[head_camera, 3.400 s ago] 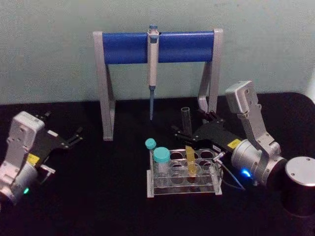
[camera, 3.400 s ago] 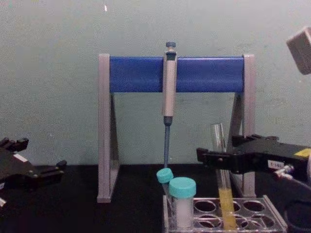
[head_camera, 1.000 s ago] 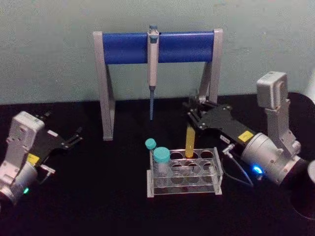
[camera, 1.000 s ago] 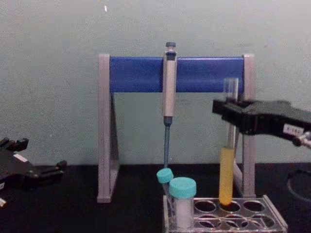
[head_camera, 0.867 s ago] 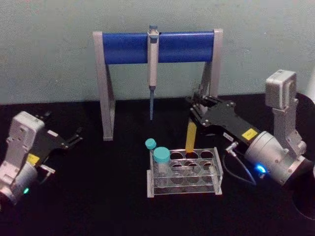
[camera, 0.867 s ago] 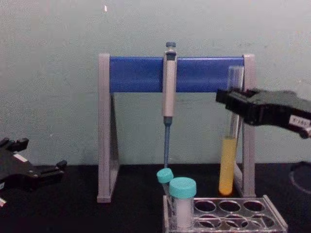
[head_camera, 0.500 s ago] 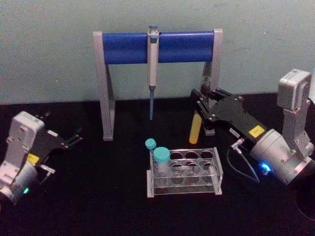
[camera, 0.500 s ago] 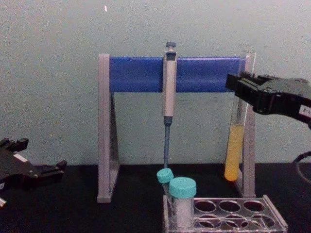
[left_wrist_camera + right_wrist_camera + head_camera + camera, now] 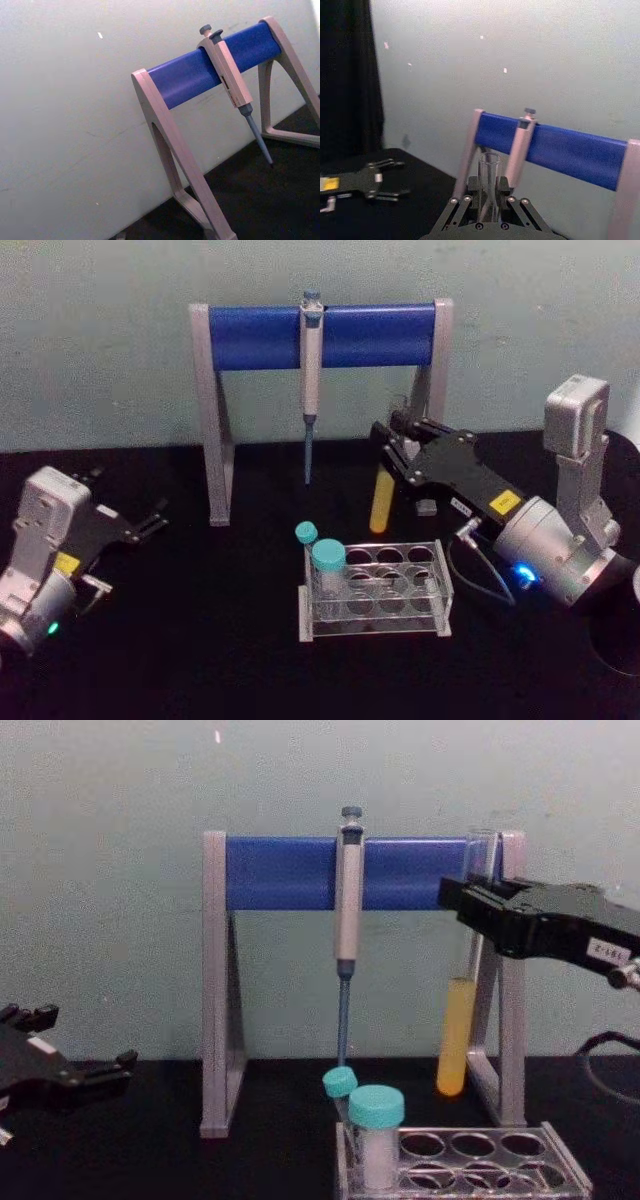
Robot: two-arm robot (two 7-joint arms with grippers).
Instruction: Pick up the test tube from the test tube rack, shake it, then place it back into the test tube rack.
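The test tube (image 9: 381, 502) hangs in the air above and behind the test tube rack (image 9: 441, 612), tilted, with yellow liquid in its lower part. My right gripper (image 9: 386, 452) is shut on its clear upper half. In the chest view the test tube (image 9: 454, 1038) slants down to the left from the right gripper (image 9: 470, 906), its lower end just above the rack (image 9: 566, 1170). In the right wrist view the open mouth of the test tube (image 9: 489, 170) sticks up between the right gripper's (image 9: 489, 196) closed fingers. My left gripper (image 9: 150, 519) is held open a little above the table at the far left.
Two teal-capped tubes (image 9: 327, 558) stand at the rack's left end. Behind it is the grey-and-blue pipette stand (image 9: 260, 337) with a pipette (image 9: 310, 370) hanging from its bar. The tube is just in front of the stand's right leg (image 9: 512, 1020).
The right gripper lifted the test tube out of the rack. Over the last half second it swung the tube to the left, and the tube has stayed tilted. The left arm has not moved.
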